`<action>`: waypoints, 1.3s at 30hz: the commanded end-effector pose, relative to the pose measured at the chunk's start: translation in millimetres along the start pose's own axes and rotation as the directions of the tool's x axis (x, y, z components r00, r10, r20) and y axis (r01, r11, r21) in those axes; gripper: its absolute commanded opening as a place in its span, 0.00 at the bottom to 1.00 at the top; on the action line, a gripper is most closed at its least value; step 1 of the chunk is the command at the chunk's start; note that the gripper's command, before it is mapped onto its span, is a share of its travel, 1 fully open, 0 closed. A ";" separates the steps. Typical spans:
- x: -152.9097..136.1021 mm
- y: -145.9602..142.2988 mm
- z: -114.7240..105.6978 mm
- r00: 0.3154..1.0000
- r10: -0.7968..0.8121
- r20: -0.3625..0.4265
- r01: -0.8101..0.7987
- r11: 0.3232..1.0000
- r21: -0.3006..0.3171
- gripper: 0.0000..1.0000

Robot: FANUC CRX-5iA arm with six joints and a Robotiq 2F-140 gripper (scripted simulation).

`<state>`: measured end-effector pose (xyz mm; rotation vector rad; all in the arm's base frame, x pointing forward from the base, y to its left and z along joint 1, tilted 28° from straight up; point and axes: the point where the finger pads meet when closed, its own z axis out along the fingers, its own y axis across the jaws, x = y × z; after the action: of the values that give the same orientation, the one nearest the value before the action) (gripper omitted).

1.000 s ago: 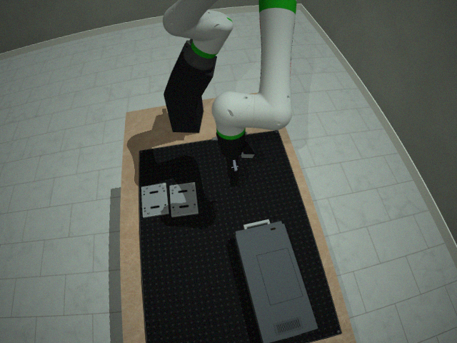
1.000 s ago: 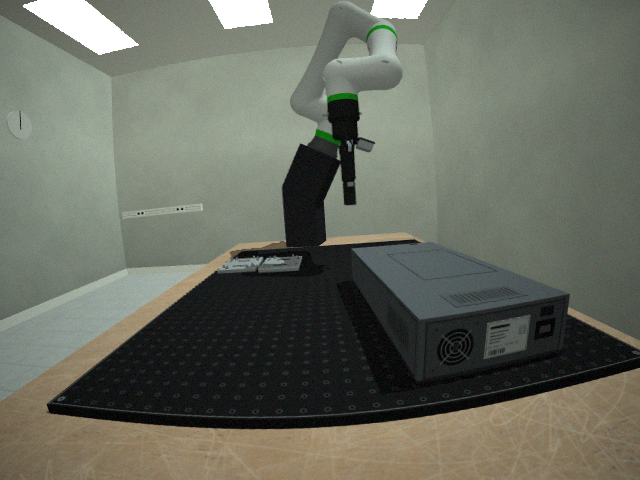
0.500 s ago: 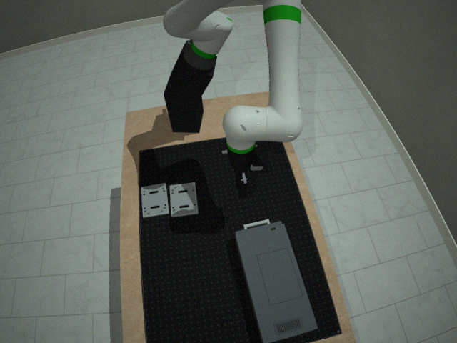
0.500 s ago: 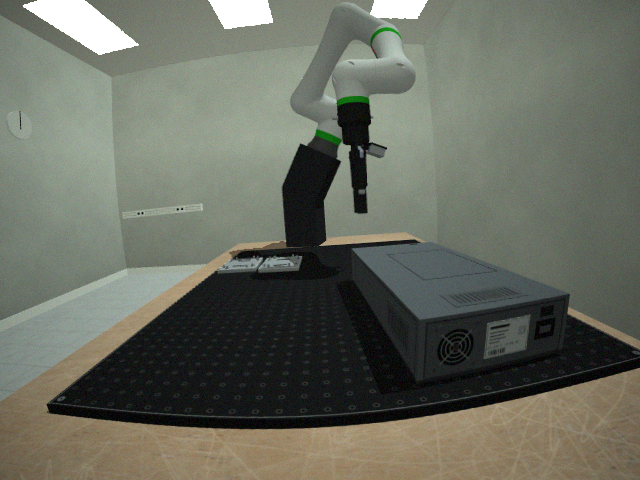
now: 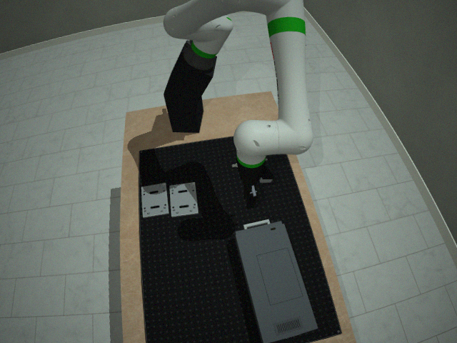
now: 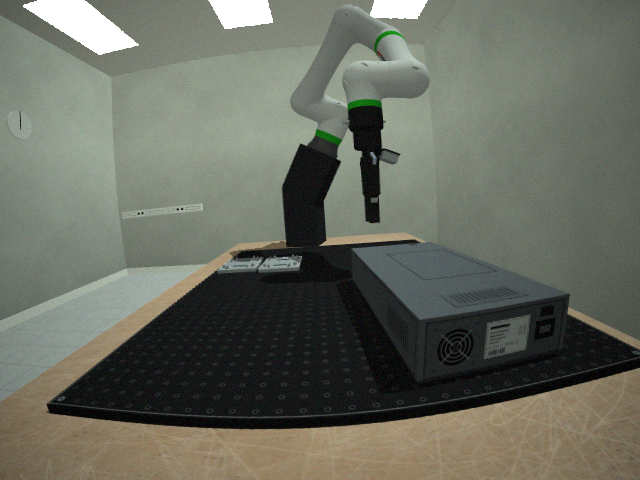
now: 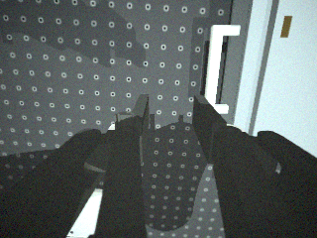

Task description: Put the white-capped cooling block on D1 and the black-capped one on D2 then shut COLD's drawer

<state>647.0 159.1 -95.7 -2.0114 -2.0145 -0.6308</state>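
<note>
Deck slots D2 (image 5: 154, 200) (image 6: 240, 265) and D1 (image 5: 183, 199) (image 6: 280, 264) await both blocks, unseen, presumably inside; the gripper (image 5: 251, 204) (image 6: 372, 221) (image 7: 170, 109), empty, fingers partly open, hangs near the drawer handle (image 5: 256, 224) (image 7: 214, 64) of COLD (image 5: 276, 274) (image 6: 454, 279) (image 7: 292, 84), hidden in the exterior view, which alone shows the rear fan (image 6: 455, 347).
</note>
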 end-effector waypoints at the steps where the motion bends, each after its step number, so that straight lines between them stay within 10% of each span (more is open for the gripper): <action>1: 4.4 10.6 4.1 1.000 0.000 0.001 0.000 1.000 -0.001 0.34; 39: 22.7 46.0 48.2 1.000 0.000 0.000 0.000 1.000 -0.001 0.34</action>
<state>697.0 198.3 -119.3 -2.0112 -2.0142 -0.6289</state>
